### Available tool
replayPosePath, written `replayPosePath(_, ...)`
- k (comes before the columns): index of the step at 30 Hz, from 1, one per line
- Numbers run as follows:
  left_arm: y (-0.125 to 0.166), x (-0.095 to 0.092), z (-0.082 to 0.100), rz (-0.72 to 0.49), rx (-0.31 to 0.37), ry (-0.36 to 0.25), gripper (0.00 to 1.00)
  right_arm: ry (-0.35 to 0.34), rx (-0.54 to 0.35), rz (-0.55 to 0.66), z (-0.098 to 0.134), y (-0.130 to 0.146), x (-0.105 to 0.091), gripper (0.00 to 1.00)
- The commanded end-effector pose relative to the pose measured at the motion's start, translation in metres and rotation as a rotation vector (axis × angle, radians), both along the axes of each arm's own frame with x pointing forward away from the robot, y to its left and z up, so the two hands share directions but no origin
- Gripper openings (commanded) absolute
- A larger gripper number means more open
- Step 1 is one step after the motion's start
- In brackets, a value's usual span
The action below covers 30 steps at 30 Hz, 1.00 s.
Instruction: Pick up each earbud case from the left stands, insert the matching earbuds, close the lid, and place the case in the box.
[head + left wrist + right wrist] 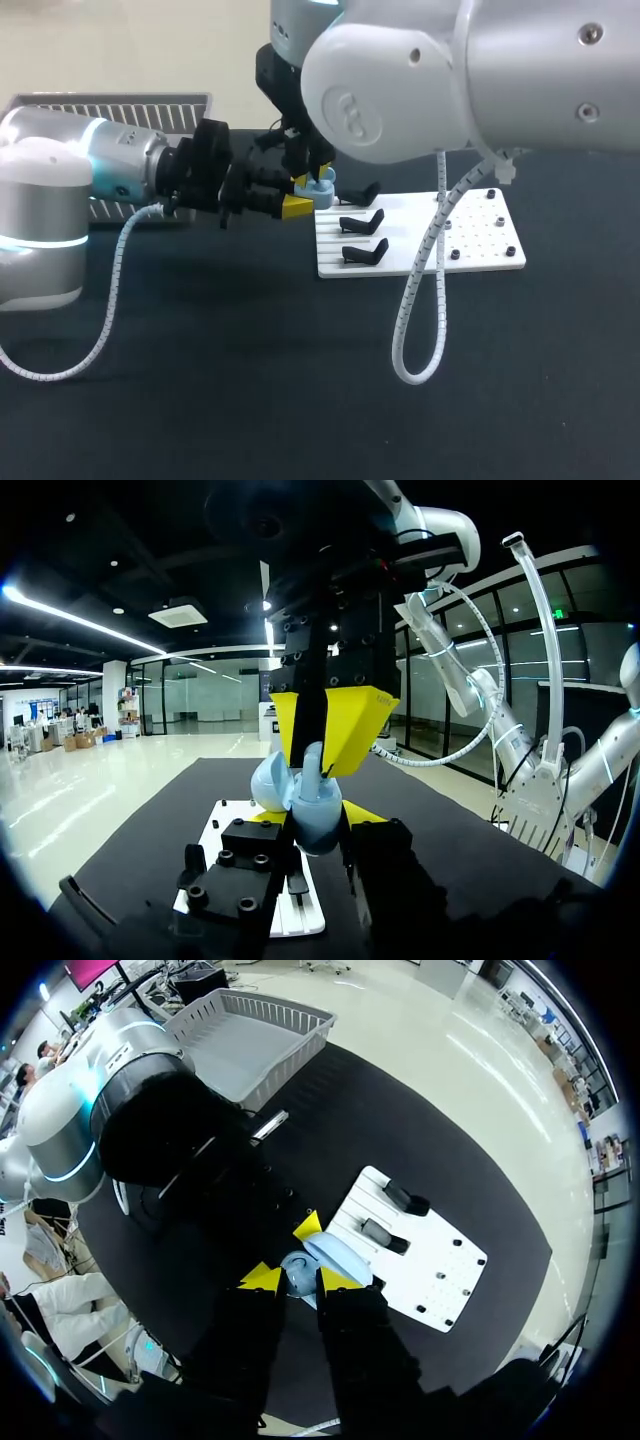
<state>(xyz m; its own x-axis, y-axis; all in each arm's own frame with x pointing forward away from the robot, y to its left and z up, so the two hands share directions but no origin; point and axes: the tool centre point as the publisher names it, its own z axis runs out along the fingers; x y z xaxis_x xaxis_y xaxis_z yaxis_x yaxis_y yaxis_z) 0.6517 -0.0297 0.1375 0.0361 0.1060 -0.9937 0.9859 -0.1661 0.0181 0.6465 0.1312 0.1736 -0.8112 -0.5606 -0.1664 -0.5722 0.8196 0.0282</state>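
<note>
White board (470,240) with black stands (362,220) sits nearest us. At its far left corner, our left gripper (299,196) clamps the blue case (318,184), lid open. Our right gripper (300,1280) is right on top of it, grip state unclear. The basket (110,105) is furthest back, on the left.

Clamped in left pincer (318,818), pale blue rounded earbud case (305,800): smooth glossy plastic. Under the pincer, white flat stand board (480,240): matt plastic. Below that, black table cover (250,380): matt, cloth-like.

The pale-blue earbud case (318,186) (rounded, lid open) is held aloft over the white board (480,240)'s left edge. Three black stands (362,222) line that board.
</note>
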Motion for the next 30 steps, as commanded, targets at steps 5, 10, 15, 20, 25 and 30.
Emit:
replayPosePath(5,0.001,-0.001,0.001,0.004,-0.003,-0.004,0.00,-0.029,0.045,0.018,0.021,-0.001,-0.015,1.00)
replayPosePath(10,0.001,-0.001,0.001,0.004,-0.003,-0.004,0.00,-0.066,0.086,0.000,0.044,-0.005,-0.026,1.00)
replayPosePath(15,0.001,-0.001,0.001,0.004,-0.003,-0.004,0.00,-0.101,0.088,-0.097,0.051,-0.016,-0.004,1.00)
replayPosePath(20,0.001,-0.001,0.001,0.004,-0.003,-0.004,0.00,-0.121,0.091,-0.200,0.040,-0.023,0.026,1.00)
replayPosePath(25,0.001,-0.001,0.001,0.004,-0.003,-0.004,0.00,-0.126,0.093,-0.276,0.031,-0.033,0.052,1.00)
replayPosePath(30,0.001,-0.001,0.001,0.004,-0.003,-0.004,0.00,-0.121,0.091,-0.306,0.024,-0.039,0.069,1.00)
